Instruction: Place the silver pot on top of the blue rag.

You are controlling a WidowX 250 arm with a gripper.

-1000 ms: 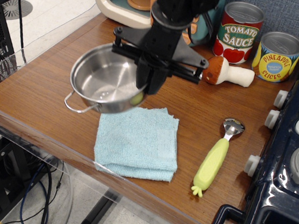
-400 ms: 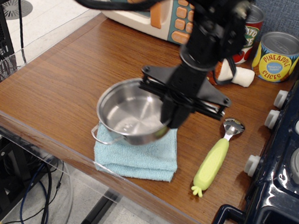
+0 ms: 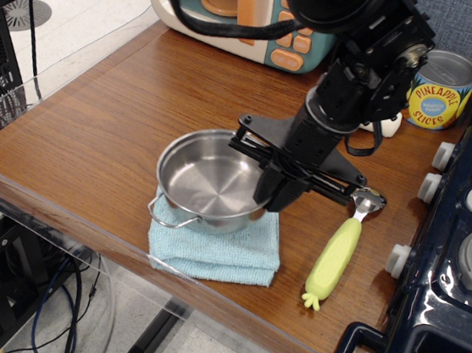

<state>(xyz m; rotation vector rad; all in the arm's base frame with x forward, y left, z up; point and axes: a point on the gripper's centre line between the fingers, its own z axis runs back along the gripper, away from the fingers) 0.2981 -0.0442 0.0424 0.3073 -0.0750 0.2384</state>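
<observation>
One tool (image 3: 269, 199) grips the silver pot (image 3: 212, 180) at its 3 o'clock rim, over the blue rag (image 3: 219, 247) on the counter (image 3: 97, 127).

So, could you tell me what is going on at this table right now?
A single robot arm is setting a silver pot onto a blue rag near the table's front edge. Its end effector grips the pot's right rim, and the pot sits over the rag, covering only the back part of it. Whether the pot is fully resting or just above the cloth is hard to tell. A green-handled scoop lies to the right, untouched.
</observation>
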